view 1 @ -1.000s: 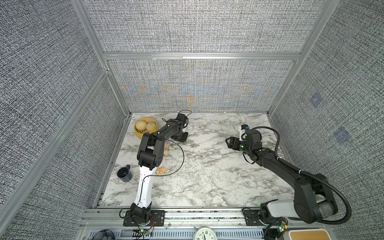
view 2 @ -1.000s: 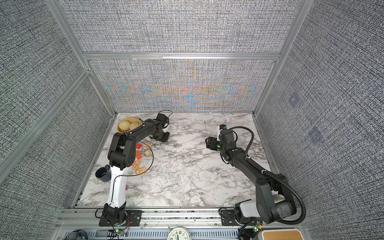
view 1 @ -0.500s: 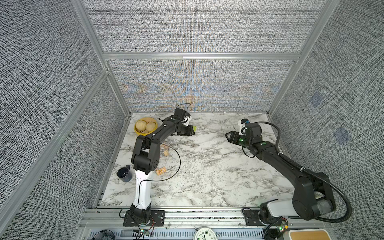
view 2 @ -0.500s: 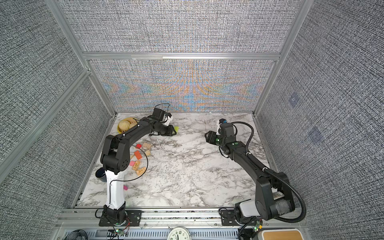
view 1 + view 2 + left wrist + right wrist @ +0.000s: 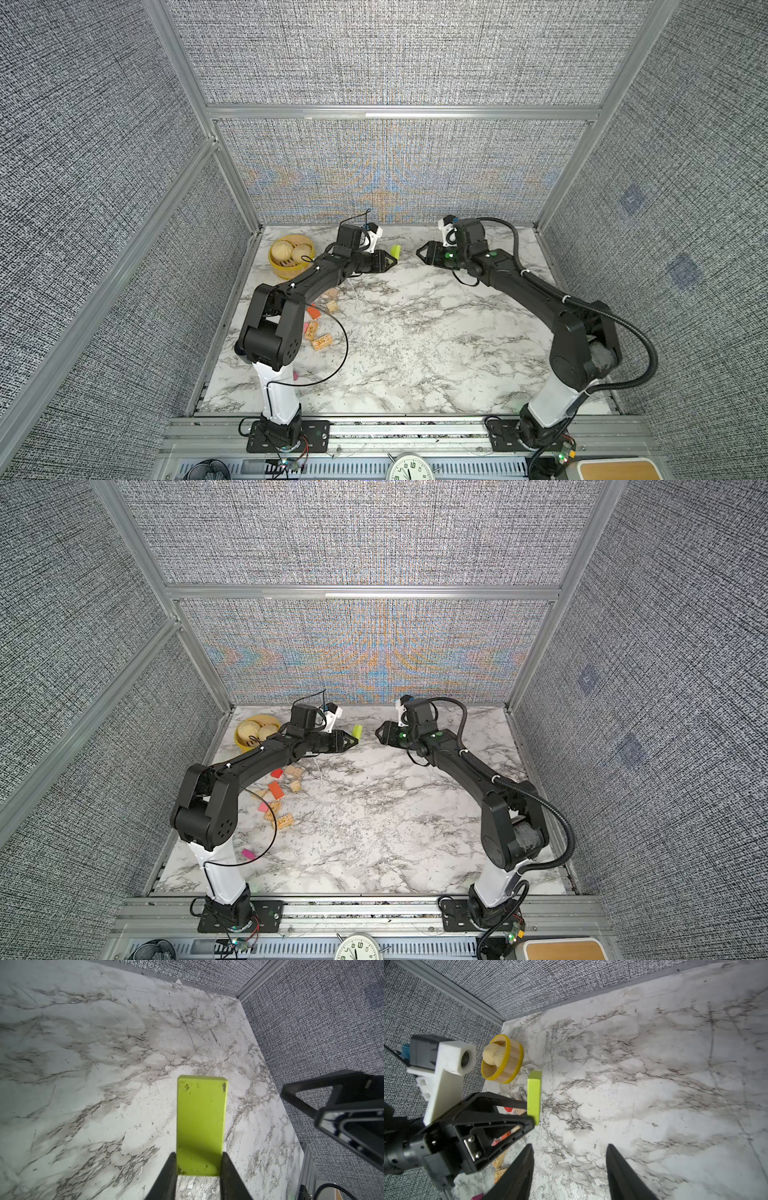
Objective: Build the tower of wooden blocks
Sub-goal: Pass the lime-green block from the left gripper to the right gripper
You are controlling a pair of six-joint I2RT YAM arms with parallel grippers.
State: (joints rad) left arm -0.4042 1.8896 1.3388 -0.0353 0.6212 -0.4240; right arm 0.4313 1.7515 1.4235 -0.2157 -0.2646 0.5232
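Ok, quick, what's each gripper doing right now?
Left gripper: closed on the lime-green block.
Right gripper: open, holding nothing.

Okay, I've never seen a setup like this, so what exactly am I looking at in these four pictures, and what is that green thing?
You are looking at two black robot arms, a left arm and a right arm, working at a marble table inside a grey booth. Two pictures come from a paired camera overhead. The other two come from a camera on each arm's wrist. The green thing is a lime-green block, pinched by the left fingers. The right fingers are open and empty, facing it. Near the left arm lie loose wood blocks and a yellow steamer.
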